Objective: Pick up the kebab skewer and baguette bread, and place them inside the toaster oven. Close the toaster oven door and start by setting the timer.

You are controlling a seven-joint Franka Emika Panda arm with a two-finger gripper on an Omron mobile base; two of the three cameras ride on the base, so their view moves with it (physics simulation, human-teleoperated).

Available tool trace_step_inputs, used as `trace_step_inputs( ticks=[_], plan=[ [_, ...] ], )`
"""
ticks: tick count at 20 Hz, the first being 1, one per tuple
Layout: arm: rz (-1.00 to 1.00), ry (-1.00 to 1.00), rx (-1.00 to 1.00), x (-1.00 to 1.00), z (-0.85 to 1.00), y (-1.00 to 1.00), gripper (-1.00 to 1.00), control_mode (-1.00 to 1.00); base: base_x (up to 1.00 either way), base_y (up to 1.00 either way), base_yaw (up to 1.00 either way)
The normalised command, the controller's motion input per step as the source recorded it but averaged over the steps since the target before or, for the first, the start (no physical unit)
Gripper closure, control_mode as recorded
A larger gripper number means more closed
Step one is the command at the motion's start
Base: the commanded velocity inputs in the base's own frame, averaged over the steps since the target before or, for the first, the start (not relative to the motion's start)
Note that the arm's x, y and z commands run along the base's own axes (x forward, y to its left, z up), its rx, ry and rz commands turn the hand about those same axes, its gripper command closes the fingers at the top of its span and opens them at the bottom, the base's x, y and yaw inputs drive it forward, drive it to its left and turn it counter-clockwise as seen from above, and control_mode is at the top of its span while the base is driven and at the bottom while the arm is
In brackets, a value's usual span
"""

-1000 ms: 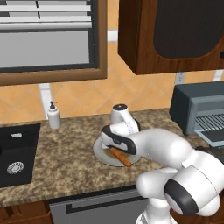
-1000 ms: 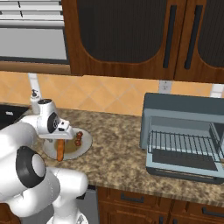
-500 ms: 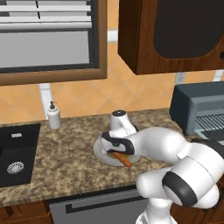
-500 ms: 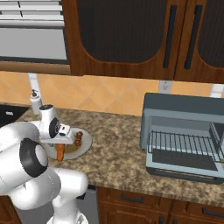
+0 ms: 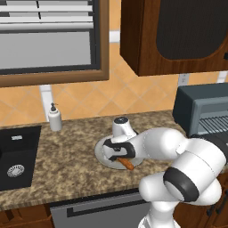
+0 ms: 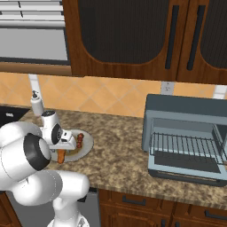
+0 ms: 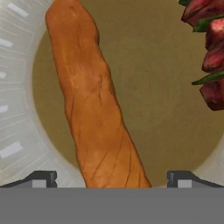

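From the left, the gripper hangs over the plate on the surface. From the right, the toaster oven gapes. At the hand, jaws spread astride the baguette bread: stiff, light, best pinched mid-length.

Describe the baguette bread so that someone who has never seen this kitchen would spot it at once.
Start at the speckled brown counter between the black sink and the toaster oven; a round plate sits there, under the robot's open hand. On the plate, the baguette bread is the long, smooth orange-brown loaf with tapered ends. Its neighbour, the kebab skewer, is chunky and dark red.
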Motion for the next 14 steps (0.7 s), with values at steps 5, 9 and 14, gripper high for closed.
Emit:
trace_step_inputs(
  ticks=[5, 9, 14],
  plan=[
    [0.00, 0.00, 0.00, 0.00, -0.09, 0.00, -1.00, -1.00, 0.00, 0.00, 0.00],
    [0.00, 0.00, 0.00, 0.00, 0.00, 0.00, 1.00, -1.00, 0.00, 0.00, 0.00],
    [0.00, -0.01, 0.00, 0.00, 0.09, 0.00, 1.00, -1.00, 0.00, 0.00, 0.00]
  ],
)
